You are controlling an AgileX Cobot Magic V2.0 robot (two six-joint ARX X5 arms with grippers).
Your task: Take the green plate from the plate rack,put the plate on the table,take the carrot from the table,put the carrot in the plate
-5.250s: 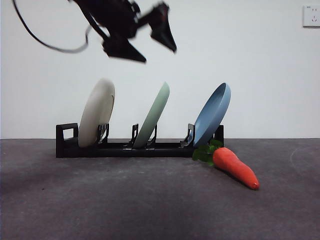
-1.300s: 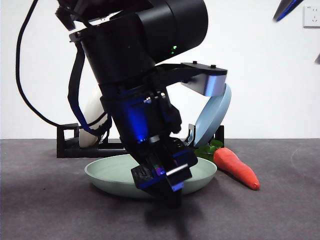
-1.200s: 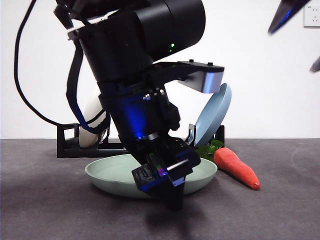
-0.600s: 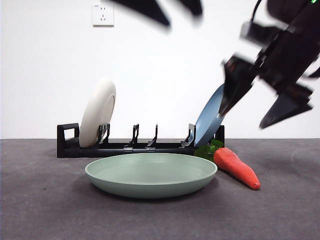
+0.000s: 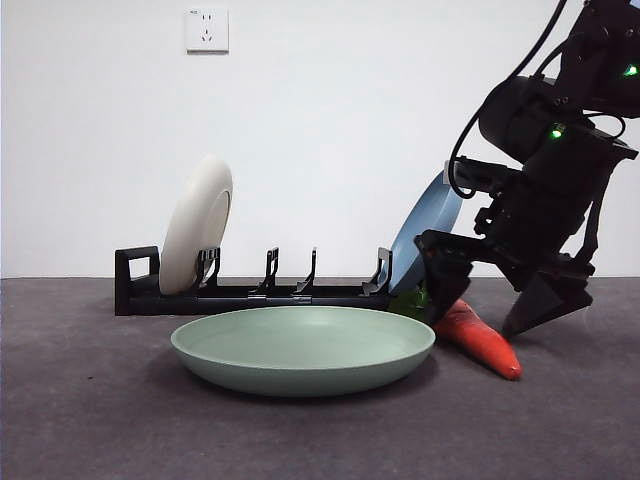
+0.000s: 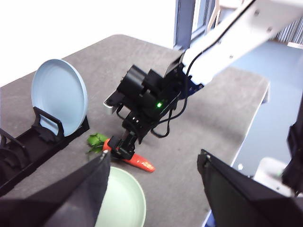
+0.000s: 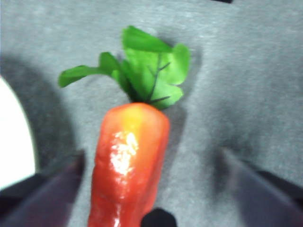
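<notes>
Nearest the front edge of the table, the green plate lies flat and upright, resting on the dark grey surface with nothing in it. Just beside its rim, toward the right side of the table, the carrot lies on its side, its green leaves pointing back toward the rack.

The right gripper is lowered over the carrot, jaws spread wide with one on each side of the orange body; in the right wrist view the carrot sits between the two jaws with a clear gap on both sides, so nothing is gripped. The left wrist view shows the same arm bent down over the carrot, near the plate's edge.

The left gripper hangs high above the table, jaws partly open and empty.

Farther back, the plate rack runs along the rear of the table. A cream-white plate leans in its left slot, a blue plate in its right slot, and the middle slot holds none.
</notes>
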